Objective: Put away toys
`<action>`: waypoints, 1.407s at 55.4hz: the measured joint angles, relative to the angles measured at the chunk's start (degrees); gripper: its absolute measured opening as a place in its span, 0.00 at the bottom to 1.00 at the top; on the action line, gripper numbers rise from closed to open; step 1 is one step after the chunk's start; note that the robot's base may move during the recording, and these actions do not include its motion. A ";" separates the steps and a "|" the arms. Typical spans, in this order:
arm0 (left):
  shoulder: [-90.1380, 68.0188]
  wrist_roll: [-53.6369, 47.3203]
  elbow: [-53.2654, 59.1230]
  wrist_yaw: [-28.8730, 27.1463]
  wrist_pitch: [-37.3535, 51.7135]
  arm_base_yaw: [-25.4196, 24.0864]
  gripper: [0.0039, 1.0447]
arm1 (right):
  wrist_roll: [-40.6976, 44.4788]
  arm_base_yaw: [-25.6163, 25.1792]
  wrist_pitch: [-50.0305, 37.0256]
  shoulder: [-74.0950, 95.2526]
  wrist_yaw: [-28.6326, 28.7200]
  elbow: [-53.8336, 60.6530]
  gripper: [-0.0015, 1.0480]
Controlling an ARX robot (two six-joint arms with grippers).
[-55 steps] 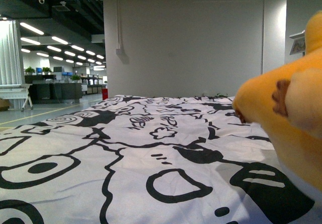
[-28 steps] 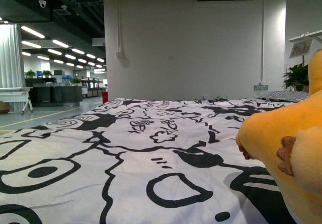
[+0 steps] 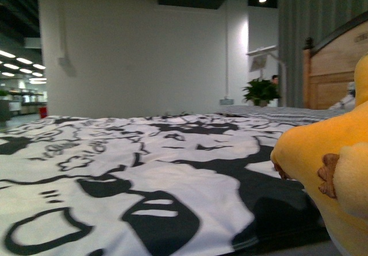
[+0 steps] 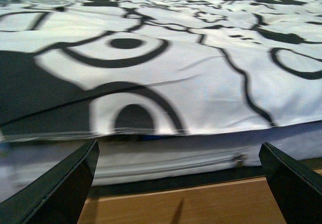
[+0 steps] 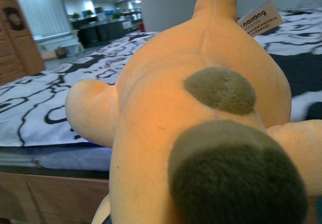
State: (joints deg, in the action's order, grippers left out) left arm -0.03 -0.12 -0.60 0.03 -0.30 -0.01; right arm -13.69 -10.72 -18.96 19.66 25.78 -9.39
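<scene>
The orange-yellow plush toy (image 3: pixel 333 169) fills the right edge of the front view, with a small brown stitched detail and a paler limb. It fills the right wrist view (image 5: pixel 166 123), with brown-grey patches and a paper tag. My right gripper is shut on it but hidden behind the plush. My left gripper (image 4: pixel 178 183) is open and empty, its dark fingers (image 4: pixel 60 189) spread wide. It faces the side of a bed, level with the mattress edge and the wooden frame (image 4: pixel 176 204).
A bed with a white sheet printed in black cartoon shapes (image 3: pixel 144 169) spans the front view. A wooden headboard (image 3: pixel 336 66) stands at the right, a potted plant (image 3: pixel 261 90) and white wall behind. An open office hall lies far left.
The front view has swung to the right: the office hall slid off left and the headboard and plant came in. The plush stays at the right edge.
</scene>
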 joint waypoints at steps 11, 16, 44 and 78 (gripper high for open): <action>0.00 0.00 0.00 -0.02 0.00 0.00 0.95 | 0.00 0.00 0.00 0.00 -0.02 0.00 0.18; 0.00 0.00 0.00 -0.04 0.00 0.00 0.95 | -0.02 0.00 0.00 0.00 0.20 0.00 0.18; 0.00 0.00 0.00 -0.02 0.00 0.02 0.95 | 0.00 0.02 0.00 0.00 0.02 0.00 0.18; 0.00 0.00 0.00 0.20 0.00 0.07 0.95 | 0.02 -0.11 0.00 -0.20 -0.63 0.00 0.18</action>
State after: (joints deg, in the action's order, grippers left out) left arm -0.03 -0.12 -0.60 0.23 -0.30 0.05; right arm -13.67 -10.83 -18.96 19.46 25.15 -9.39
